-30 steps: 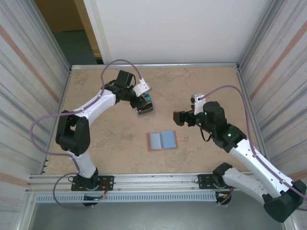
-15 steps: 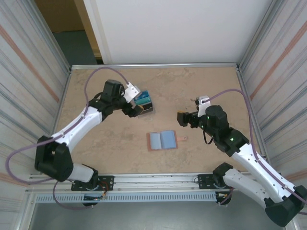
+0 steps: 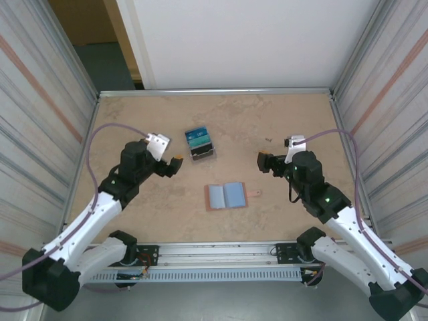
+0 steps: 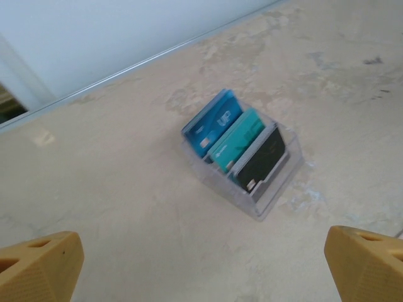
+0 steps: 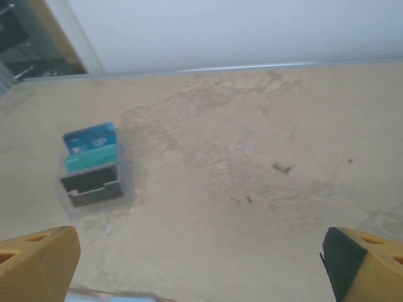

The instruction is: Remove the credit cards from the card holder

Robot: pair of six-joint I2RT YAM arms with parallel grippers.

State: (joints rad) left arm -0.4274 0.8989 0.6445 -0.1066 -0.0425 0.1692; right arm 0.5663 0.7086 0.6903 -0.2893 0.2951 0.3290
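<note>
Jaws on both my arms stand wide apart and hold nothing, one pair toward the left edge of the bench (image 3: 281, 114), the other toward the right. The pink card holder (image 3: 225, 196) lies open and flat between them, nearer the near edge. Blue and teal credit cards (image 4: 220, 129) stand upright in a clear rack (image 4: 271, 189) toward the far edge. I cannot tell whether any card sits in the holder's pockets. If one does, I judge it best to pin the holder with one pair and slide the card out flat with the other.
</note>
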